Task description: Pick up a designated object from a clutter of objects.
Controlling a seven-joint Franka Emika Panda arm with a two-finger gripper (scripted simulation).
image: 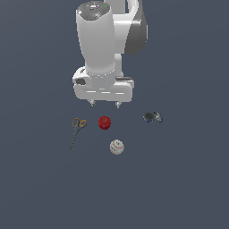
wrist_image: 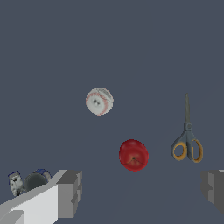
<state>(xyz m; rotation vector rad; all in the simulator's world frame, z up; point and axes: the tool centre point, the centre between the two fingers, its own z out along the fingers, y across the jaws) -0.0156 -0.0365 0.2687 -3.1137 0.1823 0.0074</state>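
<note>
- Exterior view, left to right across the dark grey floor [image: 40,188]:
- Orange-handled scissors [image: 77,130] furthest toward the exterior view's left; lying flat, handles toward the arm, blades pointing away from it.
- Red apple [image: 104,122] next, near the scissors' handles but apart from them; round, glossy, dimple on top. Resting on the floor, touching nothing.
- White baseball [image: 117,147] just right of the apple and closer to the camera; red stitching visible; clear gap between ball and apple.
- Dark grey lumpy object [image: 152,117] furthest toward the exterior view's right, well apart from the other three.
- Gripper [image: 105,103] hanging above the floor at the end of the white arm [image: 100,49]; two fingertips pointing down, spread wide apart, holding nothing. Apple just in front of the fingertips, roughly between them, not touched.
- Wrist view: apple [wrist_image: 134,155] between the two grey finger pads [wrist_image: 70,192], beyond their tips; baseball [wrist_image: 99,101] further out; scissors [wrist_image: 187,142] to one side; lumpy object [wrist_image: 28,181] partly hidden behind one finger.
- Gap between the pads wider than the apple.
</note>
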